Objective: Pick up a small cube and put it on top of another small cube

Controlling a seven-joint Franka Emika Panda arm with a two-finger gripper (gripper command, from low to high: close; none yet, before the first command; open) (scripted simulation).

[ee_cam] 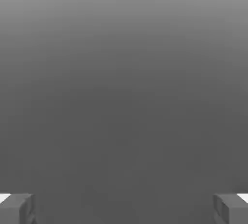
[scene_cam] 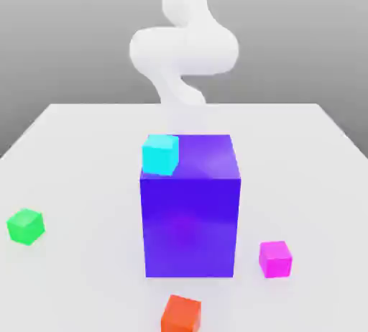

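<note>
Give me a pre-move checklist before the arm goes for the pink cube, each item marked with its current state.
1. Gripper open and empty: ok; the fingers stand wide apart with nothing between them.
2. Pink cube free to grasp: ok; it sits alone on the table, apart from the big blue cube.
3. Green cube top bare for stacking: ok.
4. Orange cube clear of the pink one: ok; a gap separates them.
5. Big blue cube, with the cyan cube on top, stands between pink and green: not ok for a straight low carry.
6. Gripper lined up over the pink cube: cannot tell.
</note>
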